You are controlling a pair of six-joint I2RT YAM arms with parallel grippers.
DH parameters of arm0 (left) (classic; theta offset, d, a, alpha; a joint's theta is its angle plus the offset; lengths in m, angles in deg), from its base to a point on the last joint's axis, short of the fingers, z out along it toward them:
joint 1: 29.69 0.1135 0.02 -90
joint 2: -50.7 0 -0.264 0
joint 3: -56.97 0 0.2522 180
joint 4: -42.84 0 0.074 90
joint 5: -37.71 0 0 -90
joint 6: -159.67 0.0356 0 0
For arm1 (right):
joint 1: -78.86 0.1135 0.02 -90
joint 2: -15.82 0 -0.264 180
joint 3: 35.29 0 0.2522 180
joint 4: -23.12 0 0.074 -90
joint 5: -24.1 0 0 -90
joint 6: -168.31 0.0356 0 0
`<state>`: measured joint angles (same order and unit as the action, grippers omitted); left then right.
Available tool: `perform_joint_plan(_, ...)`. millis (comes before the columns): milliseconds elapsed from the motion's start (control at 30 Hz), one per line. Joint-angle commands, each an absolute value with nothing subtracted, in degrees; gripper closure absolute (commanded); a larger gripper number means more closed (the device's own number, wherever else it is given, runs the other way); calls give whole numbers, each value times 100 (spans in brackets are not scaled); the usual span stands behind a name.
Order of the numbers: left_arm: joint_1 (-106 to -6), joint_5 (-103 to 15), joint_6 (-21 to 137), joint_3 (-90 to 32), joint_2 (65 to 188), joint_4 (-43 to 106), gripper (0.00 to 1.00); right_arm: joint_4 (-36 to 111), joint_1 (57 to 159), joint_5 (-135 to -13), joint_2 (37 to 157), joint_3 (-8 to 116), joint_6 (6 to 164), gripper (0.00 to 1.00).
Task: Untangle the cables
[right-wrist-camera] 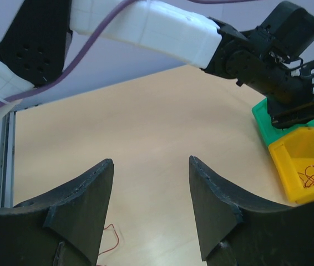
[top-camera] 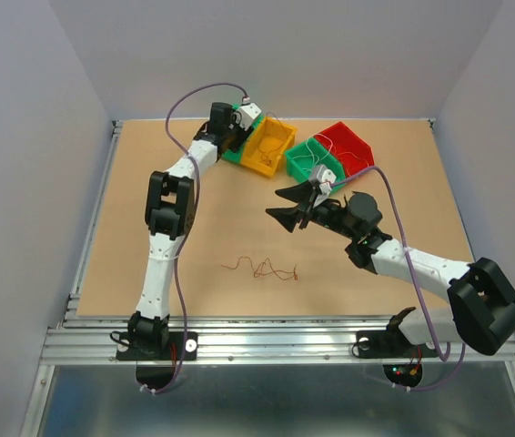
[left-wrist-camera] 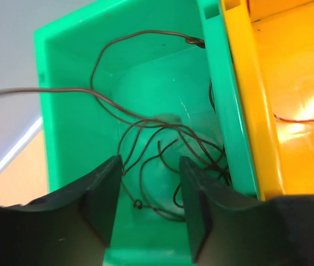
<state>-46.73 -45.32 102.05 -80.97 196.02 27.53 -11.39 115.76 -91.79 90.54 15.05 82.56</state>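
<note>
**Left gripper** (left-wrist-camera: pixel 150 163) — jaws parted, closed on nothing — hangs over the far green bin (left-wrist-camera: pixel 68 111) holding dark brown cables (left-wrist-camera: pixel 162 138). **Right gripper** (right-wrist-camera: pixel 151 160) — jaws wide, empty — hangs above the table (top-camera: pixel 239 209). Loose cables (top-camera: pixel 262 269) lie at its near centre, and red strands (right-wrist-camera: pixel 312 176) lie in the yellow bin (right-wrist-camera: pixel 287 177).

A robotics lab cell, white panels (top-camera: pixel 30 182) enclosed a wooden tabletop (top-camera: pixel 230 209), left arm (top-camera: pixel 159 264) and right arm (top-camera: pixel 421 266) stood bolted to metal rails (top-camera: pixel 276 341).

Pale lavender walls (top-camera: pixel 30 137); tan wooden tabletop (top-camera: pixel 221 200); aluminium rail (top-camera: pixel 267 346) along near edge.
</note>
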Motion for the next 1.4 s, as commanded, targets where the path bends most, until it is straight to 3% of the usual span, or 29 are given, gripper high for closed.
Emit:
perform_joint_plan(0, -4665, -4323, 10386, -7923, 18344, 2566, 39, -1366, 11639, -9183, 9105, 1504, 8183, 38)
perform_joint_plan(133, -4665, -4411, 10422, -7633, 18026, 2232, 34, -1357, 11639, -9165, 9105, 1503, 8174, 38)
perform_joint_plan(367, -4656, -4499, 10246, -7676, 17745, 1309, 34, -1357, 11630, -9043, 9202, 1565, 8209, 38)
perform_joint_plan(667, -4456, -4631, 9745, -6911, 17041, 1834, 29, -443, 11630, -8603, 9641, 2215, 8350, 35)
perform_joint_plan(933, -3428, -3236, 9769, -7966, 17885, 1326, 26, -425, 11621, -8594, 9633, 2163, 8218, 33)
perform_joint_plan(1367, -3189, -2487, 11063, -6612, 17805, 1185, 30, -390, 11630, -8603, 9650, 2189, 8218, 33)
